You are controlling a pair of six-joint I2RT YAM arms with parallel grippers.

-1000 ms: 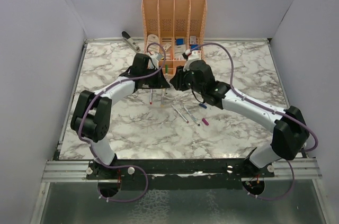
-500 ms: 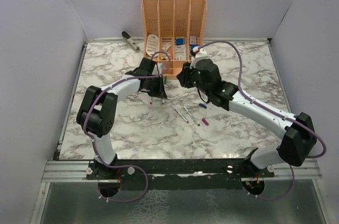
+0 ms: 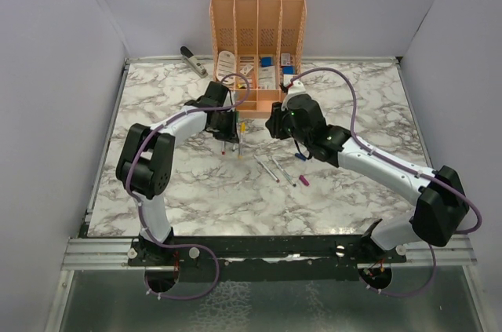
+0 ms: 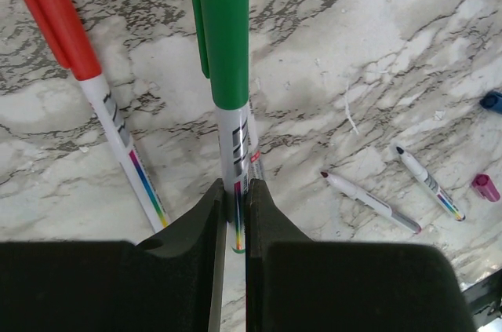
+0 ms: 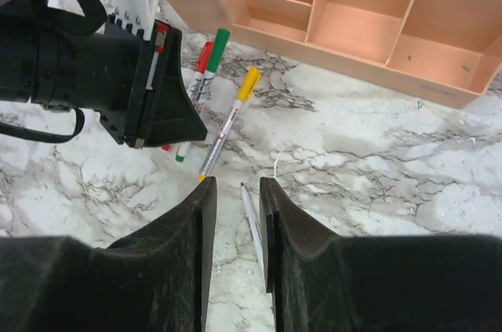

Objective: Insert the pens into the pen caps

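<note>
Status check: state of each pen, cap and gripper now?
Green-capped pen: capped, clamped by left gripper.
Red-capped pen: capped, lying on table.
Yellow-capped pen: capped, lying on table.
Red-tipped pen: uncapped, lying.
Dark-tipped pen: uncapped, lying.
Purple cap: loose.
Blue cap: loose.
Left gripper: shut on green-capped pen.
Right gripper: open, empty.

The green-capped pen (image 4: 223, 41) points to 12 o'clock, its white barrel with a rainbow stripe pinched between the fingers of the left gripper (image 4: 234, 191). The red-capped pen (image 4: 86, 89) lies on the marble at its 9 o'clock, cap toward 11. The yellow-capped pen (image 5: 223, 132) lies just beside these two, cap toward 1 o'clock. At the green one's 4 o'clock lie the uncapped red-tipped pen (image 4: 369, 201) and dark-tipped pen (image 4: 427, 184), both tips toward 10. The purple cap (image 4: 484, 187) rests near the dark-tipped pen's 3 o'clock, the blue cap (image 4: 492, 100) at its 1.
</note>
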